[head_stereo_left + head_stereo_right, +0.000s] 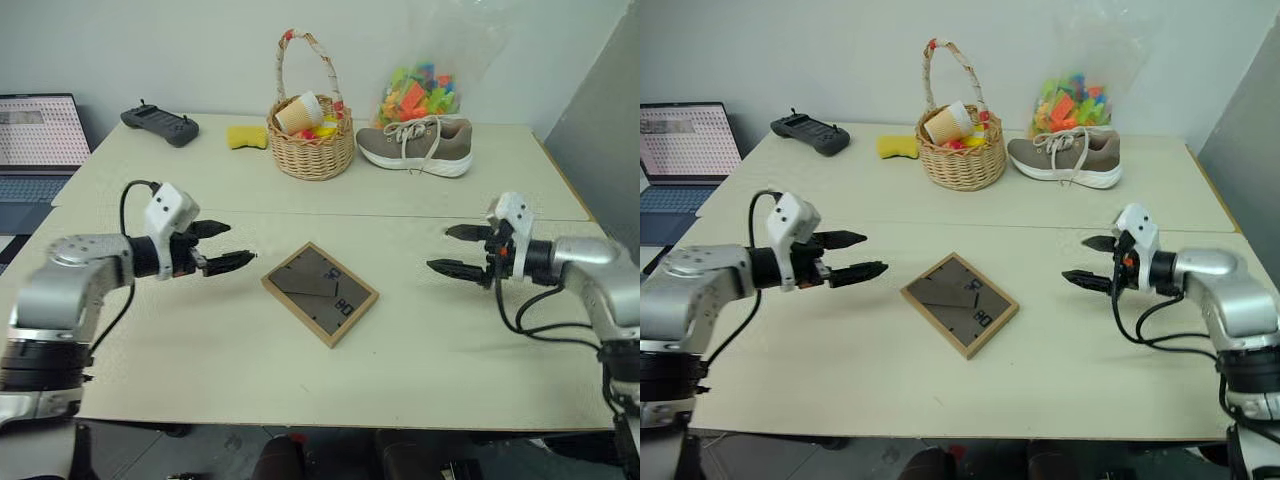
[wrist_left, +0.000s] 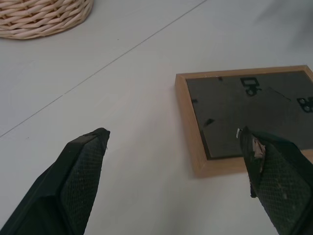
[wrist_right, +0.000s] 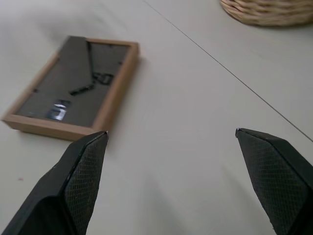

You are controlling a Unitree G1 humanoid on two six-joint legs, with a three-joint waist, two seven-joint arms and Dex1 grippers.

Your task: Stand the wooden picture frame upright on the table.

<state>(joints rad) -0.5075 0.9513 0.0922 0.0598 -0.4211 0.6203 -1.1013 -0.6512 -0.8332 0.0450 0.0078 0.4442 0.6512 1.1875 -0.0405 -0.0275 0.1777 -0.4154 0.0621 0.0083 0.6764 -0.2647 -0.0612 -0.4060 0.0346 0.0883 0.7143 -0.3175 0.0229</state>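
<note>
Lying face-down mid-table point(image 1: 150, 330), the wooden picture frame point(image 1: 320, 293) is untouched; nothing is done yet. The left gripper point(image 1: 226, 247) and right gripper point(image 1: 452, 250) flank it, fingers spread, empty.

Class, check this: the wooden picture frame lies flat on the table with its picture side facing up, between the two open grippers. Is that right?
One thing is wrong. The wooden picture frame lies on the table with its dark back panel up, not its picture; the left eye view shows it. It does lie flat between the open left gripper and right gripper.
</note>
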